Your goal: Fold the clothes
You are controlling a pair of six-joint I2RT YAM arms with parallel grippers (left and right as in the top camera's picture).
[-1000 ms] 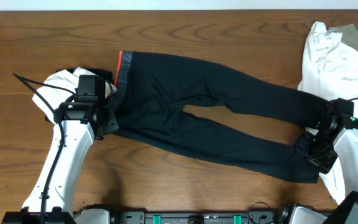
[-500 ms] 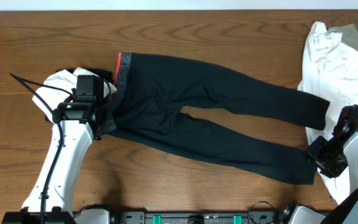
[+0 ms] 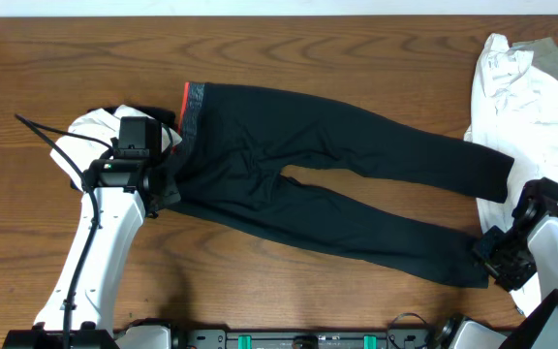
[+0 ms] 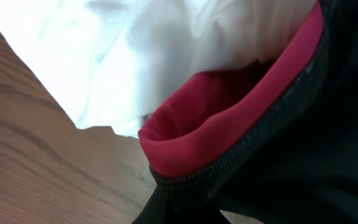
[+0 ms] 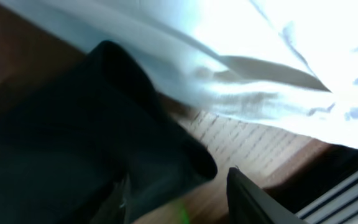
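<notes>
Black pants (image 3: 337, 184) with a red-lined waistband (image 3: 189, 105) lie flat across the table, legs pointing right. My left gripper (image 3: 163, 190) is shut on the lower corner of the waistband. In the left wrist view its fingers (image 4: 180, 210) pinch the black fabric just below the red lining (image 4: 229, 118). My right gripper (image 3: 493, 259) sits at the hem of the near leg. In the right wrist view it is open (image 5: 179, 196), with the black leg cuff (image 5: 148, 149) lying between its fingers.
A crumpled white garment (image 3: 526, 97) lies at the right, under and behind the right arm; it also shows in the right wrist view (image 5: 260, 62). Another white garment (image 3: 90, 131) lies under the left arm, next to the waistband. The table's front edge is close to the right gripper.
The right gripper has moved from the leg ends down and to the right, to the near leg's hem. The left arm and waistband have not moved.
</notes>
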